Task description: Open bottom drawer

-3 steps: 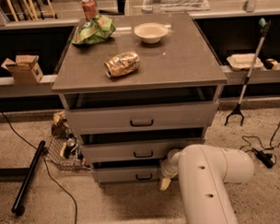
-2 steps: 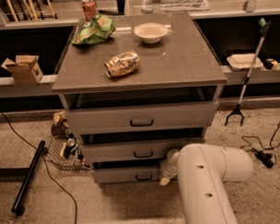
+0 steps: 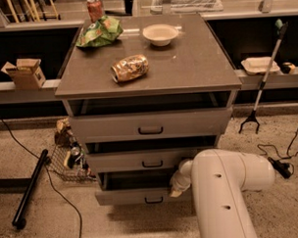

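Observation:
The bottom drawer is the lowest and narrowest grey front of the cabinet, with a small dark bar handle at its centre. It stands pulled out a little, with a dark gap above it. My gripper is at the drawer's right end, just right of the handle, at the end of my white arm. The arm covers much of the gripper and the drawer's right end.
The middle drawer and the top drawer are above. On the cabinet top lie a bowl, a green bag and a can. A wire basket and a cable lie on the floor to the left.
The bottom drawer front has come forward a little, and a dark gap has opened above it. My gripper has moved forward with it.

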